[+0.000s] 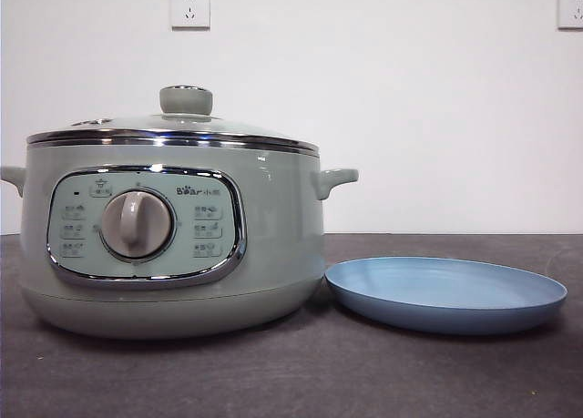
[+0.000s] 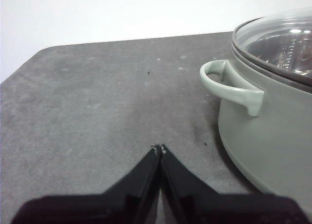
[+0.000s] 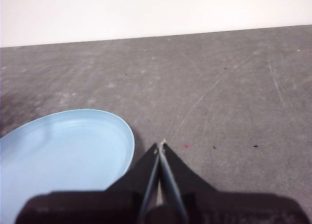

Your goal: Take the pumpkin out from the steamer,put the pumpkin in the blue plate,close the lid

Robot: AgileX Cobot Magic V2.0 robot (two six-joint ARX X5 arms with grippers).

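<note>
We note the lid (image 1: pixel 173 127) seated on the steamer (image 1: pixel 168 254), the blue plate (image 1: pixel 446 295) just beside it. Left gripper (image 2: pixel 159 148) and right gripper (image 3: pixel 161 146): jaws pressed together, holding nothing (pumpkin unseen).

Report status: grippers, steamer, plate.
Left gripper and right gripper shut, empty. Glass lid on sage-green steamer; pumpkin unseen. Light blue plate empty.
</note>
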